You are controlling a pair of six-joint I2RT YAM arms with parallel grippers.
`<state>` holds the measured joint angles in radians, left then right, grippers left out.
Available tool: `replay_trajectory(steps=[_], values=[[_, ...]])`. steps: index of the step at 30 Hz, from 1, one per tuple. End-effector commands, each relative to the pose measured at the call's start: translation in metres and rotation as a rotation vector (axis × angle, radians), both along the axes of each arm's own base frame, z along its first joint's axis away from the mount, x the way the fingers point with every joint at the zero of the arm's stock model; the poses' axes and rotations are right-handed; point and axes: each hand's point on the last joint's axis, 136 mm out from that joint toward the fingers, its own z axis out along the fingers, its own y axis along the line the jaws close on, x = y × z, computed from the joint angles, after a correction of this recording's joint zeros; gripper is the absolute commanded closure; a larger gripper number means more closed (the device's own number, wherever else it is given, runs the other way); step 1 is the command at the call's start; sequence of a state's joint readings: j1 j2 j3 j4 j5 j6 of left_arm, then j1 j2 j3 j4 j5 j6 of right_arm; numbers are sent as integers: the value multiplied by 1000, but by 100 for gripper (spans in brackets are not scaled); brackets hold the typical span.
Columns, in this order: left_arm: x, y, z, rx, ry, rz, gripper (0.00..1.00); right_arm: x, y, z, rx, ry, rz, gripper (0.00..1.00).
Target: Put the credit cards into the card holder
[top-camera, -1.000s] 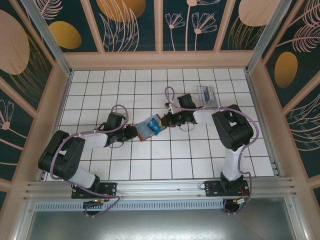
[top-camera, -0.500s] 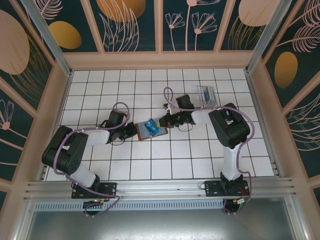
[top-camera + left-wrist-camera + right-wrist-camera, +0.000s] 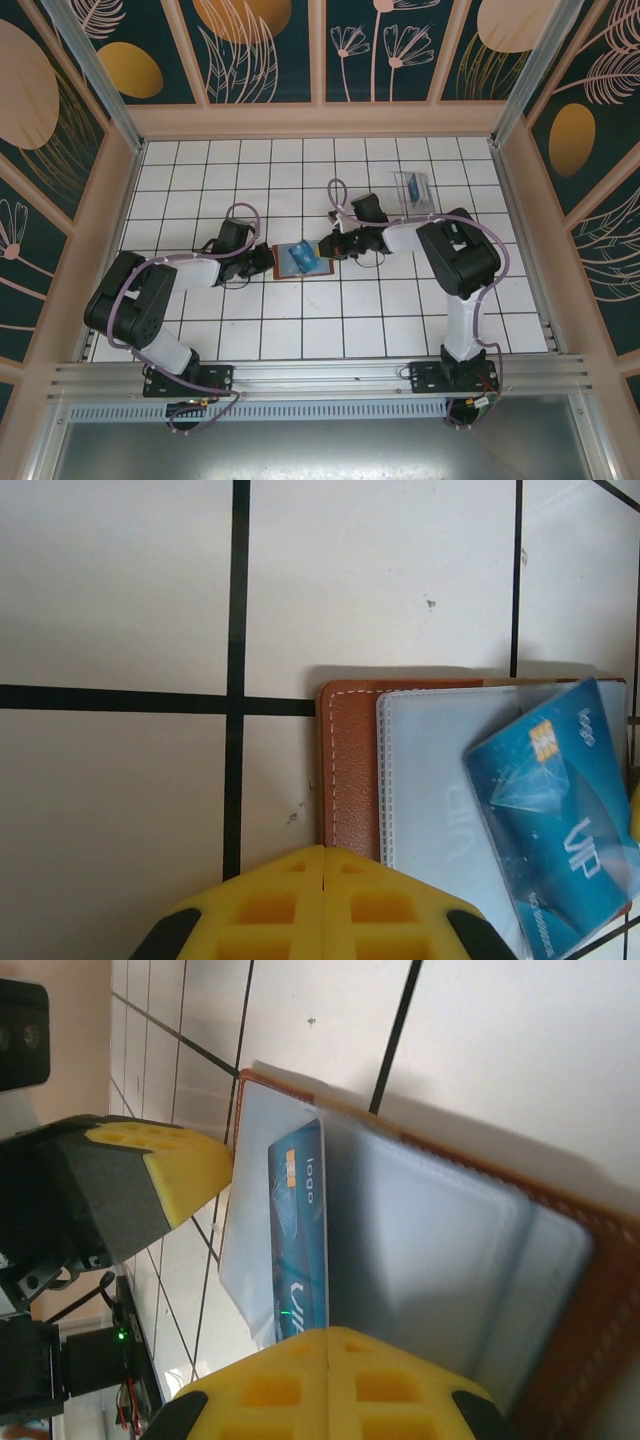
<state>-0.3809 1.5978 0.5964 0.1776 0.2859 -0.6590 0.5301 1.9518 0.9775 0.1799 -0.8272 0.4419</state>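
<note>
Two arms bent inward over the white-tiled counter [image 3: 200, 330], the left arm [image 3: 150, 300] from 8 o'clock and the right arm [image 3: 460, 260] from 4 o'clock, their tips close together near its middle. Between them the reddish-brown card holder [image 3: 285, 268] lay open and flat on the tiles, blue-grey lining up.

The left end effector [image 3: 264, 262] sat at the holder's 9 o'clock edge. In the left wrist view its yellow fingers [image 3: 260, 905] were pressed together with nothing between them, the tip just at the leather border of the card holder [image 3: 345, 770]. The right end effector [image 3: 325, 246] sat at the holder's 2 o'clock side, and in the right wrist view its fingers [image 3: 270, 1390] were likewise pressed together, low over the lining.

One blue credit card [image 3: 303, 257] lay slanted on the lining, one long side seemingly tucked under a pocket [image 3: 295, 1230]. A clear tray with a blue card in it lay well apart toward 1 o'clock.
</note>
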Motion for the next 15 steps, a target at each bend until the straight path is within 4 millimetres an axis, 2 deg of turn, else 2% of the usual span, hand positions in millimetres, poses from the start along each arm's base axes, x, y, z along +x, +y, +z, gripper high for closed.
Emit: replay_trajectory(steps=[1, 4, 9, 15], values=[[-11, 13, -14, 78, 52, 11, 94, 8, -5, 28, 33, -72, -70, 100], [-12, 13, -13, 71, 47, 12, 94, 3, -10, 34, 45, -77, -92, 100], [-11, 11, -14, 72, 51, 3, 94, -10, -11, 23, 61, -10, -90, 100], [-10, 10, -12, 59, 46, 3, 93, -11, -9, 23, 66, -4, -101, 100]])
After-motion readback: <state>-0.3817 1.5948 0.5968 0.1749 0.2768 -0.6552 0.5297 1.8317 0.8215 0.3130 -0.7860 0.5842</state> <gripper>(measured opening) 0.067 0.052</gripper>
